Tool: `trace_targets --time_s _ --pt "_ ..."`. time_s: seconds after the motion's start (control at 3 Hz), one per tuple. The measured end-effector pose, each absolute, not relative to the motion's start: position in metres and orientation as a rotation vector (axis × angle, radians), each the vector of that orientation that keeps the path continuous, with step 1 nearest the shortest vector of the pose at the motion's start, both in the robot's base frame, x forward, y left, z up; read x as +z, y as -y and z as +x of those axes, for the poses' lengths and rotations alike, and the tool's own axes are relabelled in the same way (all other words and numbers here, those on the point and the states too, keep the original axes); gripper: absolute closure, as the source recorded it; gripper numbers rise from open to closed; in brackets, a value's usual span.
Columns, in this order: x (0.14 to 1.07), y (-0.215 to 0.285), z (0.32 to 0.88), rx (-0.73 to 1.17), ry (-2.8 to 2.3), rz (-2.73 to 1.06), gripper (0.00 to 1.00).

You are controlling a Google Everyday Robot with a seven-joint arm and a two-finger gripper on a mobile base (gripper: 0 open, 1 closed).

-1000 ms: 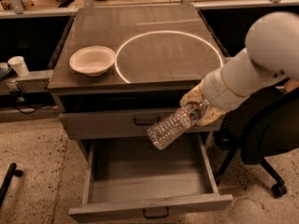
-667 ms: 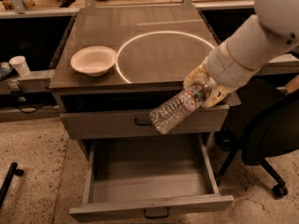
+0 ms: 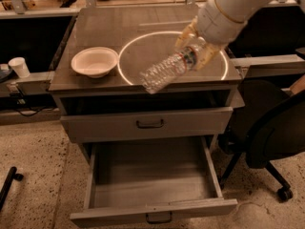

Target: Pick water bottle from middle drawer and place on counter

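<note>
The water bottle [image 3: 167, 73] is clear and ribbed with a red-and-dark label band near its neck. It hangs tilted in the air, base down-left, over the front edge of the counter [image 3: 100, 32]. My gripper [image 3: 196, 49] is shut on the bottle's neck end, with yellowish fingers [image 3: 186, 32] either side. The white arm comes in from the upper right. The middle drawer [image 3: 152, 185] stands pulled open below, and its floor is bare. The counter shows a bright thin circle.
A white bowl [image 3: 94, 62] sits on the counter's left side. A shut drawer front [image 3: 147, 124] with a dark handle lies above the open one. A black office chair [image 3: 271, 128] stands at the right. A white cup [image 3: 19, 67] sits on the left ledge.
My gripper has lifted the bottle up from in front of the drawers and carried it back over the counter's front edge. The open drawer has not moved.
</note>
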State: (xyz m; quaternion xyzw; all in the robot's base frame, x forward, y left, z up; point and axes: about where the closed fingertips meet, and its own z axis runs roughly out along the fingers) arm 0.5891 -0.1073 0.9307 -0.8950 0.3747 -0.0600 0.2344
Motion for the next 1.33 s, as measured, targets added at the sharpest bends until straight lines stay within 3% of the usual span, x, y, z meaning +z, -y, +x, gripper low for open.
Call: trace_targets --time_s 0.33,1.33 --pt "0.927 0.102 0.648 -0.200 -1.053 -2.337 1.00" --pt "0.885 0.105 0.726 -0.222 -1.204 -2.165 1.00"
